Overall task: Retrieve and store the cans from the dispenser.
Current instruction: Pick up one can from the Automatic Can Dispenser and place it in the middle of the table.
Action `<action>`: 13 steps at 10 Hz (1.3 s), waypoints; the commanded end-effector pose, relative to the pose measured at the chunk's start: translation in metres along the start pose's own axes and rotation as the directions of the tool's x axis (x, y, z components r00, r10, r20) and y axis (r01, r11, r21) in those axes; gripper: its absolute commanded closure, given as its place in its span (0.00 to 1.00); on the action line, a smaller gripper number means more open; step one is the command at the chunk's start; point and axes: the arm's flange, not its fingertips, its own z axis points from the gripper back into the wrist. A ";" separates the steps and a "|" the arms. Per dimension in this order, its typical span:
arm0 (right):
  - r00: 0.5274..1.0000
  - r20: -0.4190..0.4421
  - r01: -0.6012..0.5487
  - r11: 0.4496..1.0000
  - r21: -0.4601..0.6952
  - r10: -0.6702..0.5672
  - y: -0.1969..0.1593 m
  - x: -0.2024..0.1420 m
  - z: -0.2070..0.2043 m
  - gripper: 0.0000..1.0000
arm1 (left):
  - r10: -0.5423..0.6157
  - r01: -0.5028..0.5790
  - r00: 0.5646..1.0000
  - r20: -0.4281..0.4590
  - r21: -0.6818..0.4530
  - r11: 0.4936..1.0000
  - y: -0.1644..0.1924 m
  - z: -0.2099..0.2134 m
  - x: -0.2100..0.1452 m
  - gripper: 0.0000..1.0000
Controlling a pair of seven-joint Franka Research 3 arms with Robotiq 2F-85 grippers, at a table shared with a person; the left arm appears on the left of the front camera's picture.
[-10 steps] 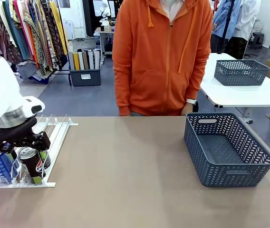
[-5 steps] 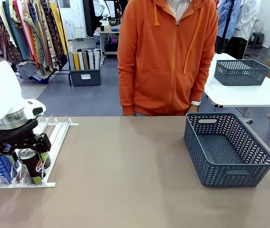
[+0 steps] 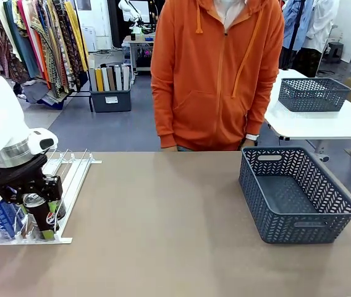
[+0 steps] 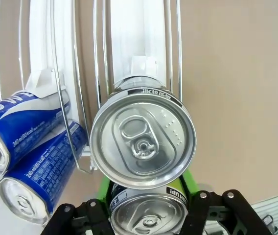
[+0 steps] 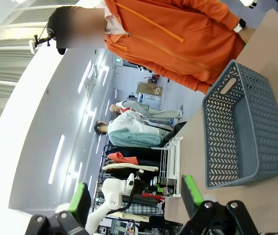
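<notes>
Cans update: just clamped left jaws, open a second ago, onto front black can (image 3: 39, 215) in dispenser (image 3: 76, 173) (right jaws idle, spread wide), so probably ready for lifting out.

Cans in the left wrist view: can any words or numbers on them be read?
"240 ml": small white print along the upper blue aluminium can.
Dark print on the rear silver-topped black can, at its rim: too small to read.
White label on the front black can between the jaws: partly readable, "UP!".
</notes>
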 end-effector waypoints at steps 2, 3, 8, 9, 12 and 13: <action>1.000 0.012 -0.007 1.000 0.018 0.007 0.004 0.003 -0.001 0.00 | -0.001 0.001 1.000 0.008 -0.021 1.000 0.002 0.003 -0.001 1.00; 1.000 0.012 -0.007 1.000 0.018 0.007 0.004 0.003 -0.001 0.00 | -0.002 0.002 1.000 0.015 -0.023 1.000 0.002 0.005 -0.001 1.00; 1.000 0.012 -0.007 1.000 0.018 0.007 0.004 0.003 -0.001 0.00 | -0.044 0.045 0.991 0.130 -0.004 0.999 0.008 0.120 -0.041 1.00; 1.000 0.012 -0.007 1.000 0.018 0.007 0.004 0.003 -0.001 0.00 | -0.096 0.099 0.980 0.174 -0.005 0.995 0.012 0.166 -0.060 1.00; 1.000 0.012 -0.007 1.000 0.018 0.007 0.004 0.003 -0.001 0.00 | -0.105 0.116 0.931 0.349 -0.009 0.993 0.018 0.246 -0.090 1.00; 1.000 0.012 -0.007 1.000 0.018 0.007 0.004 0.003 -0.001 0.00 | -0.084 0.101 0.918 0.388 -0.024 0.995 0.023 0.260 -0.098 1.00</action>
